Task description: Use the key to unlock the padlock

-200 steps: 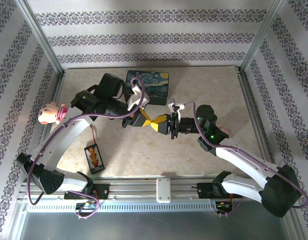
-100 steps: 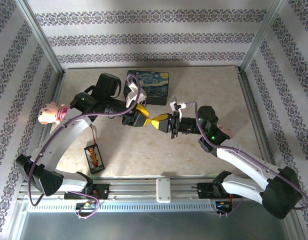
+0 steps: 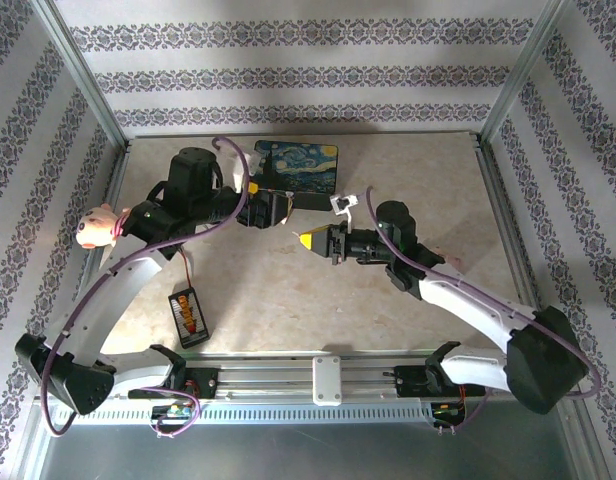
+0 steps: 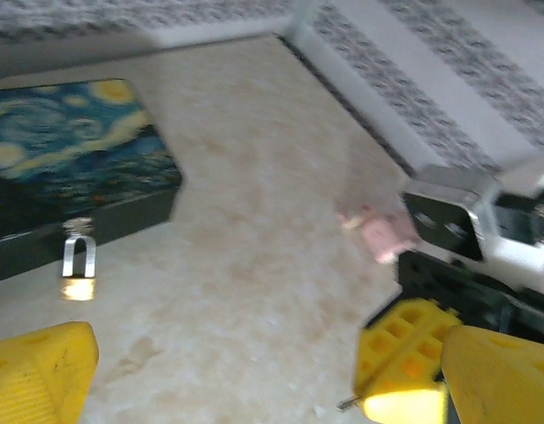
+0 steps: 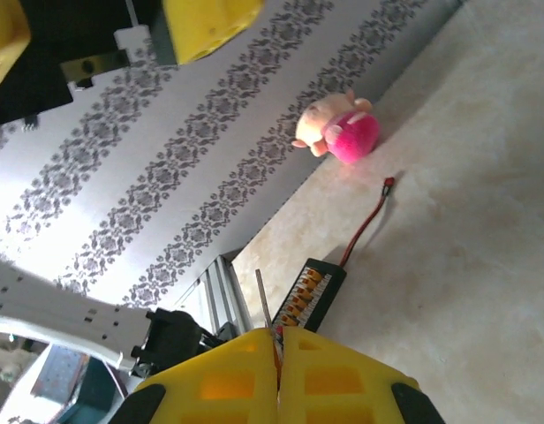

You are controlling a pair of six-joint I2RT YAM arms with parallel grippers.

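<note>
The tiny brass padlock (image 4: 78, 269) with a silvery shackle hangs at the front of the dark starry-night box (image 4: 73, 155), which stands at the back of the table (image 3: 298, 168). My left gripper (image 4: 268, 371) is open, its yellow fingers (image 4: 38, 375) spread wide with nothing between them; it hovers beside the box (image 3: 276, 206). My right gripper (image 5: 279, 331) is shut on the thin metal key (image 5: 265, 300), whose blade sticks out past the fingertips. That gripper (image 3: 308, 240) sits mid-table, a little right of and below the left one, and its yellow fingers (image 4: 404, 349) show at the lower right of the left wrist view.
A pink plush (image 3: 98, 225) lies at the left wall. A black device with a red wire (image 3: 188, 315) lies front left. A small pink object (image 4: 382, 234) rests by the right arm. Metal frame posts and patterned walls bound the table.
The two grippers were tip to tip mid-table. My left gripper has pulled back and up toward the box. My right gripper has dropped slightly.
</note>
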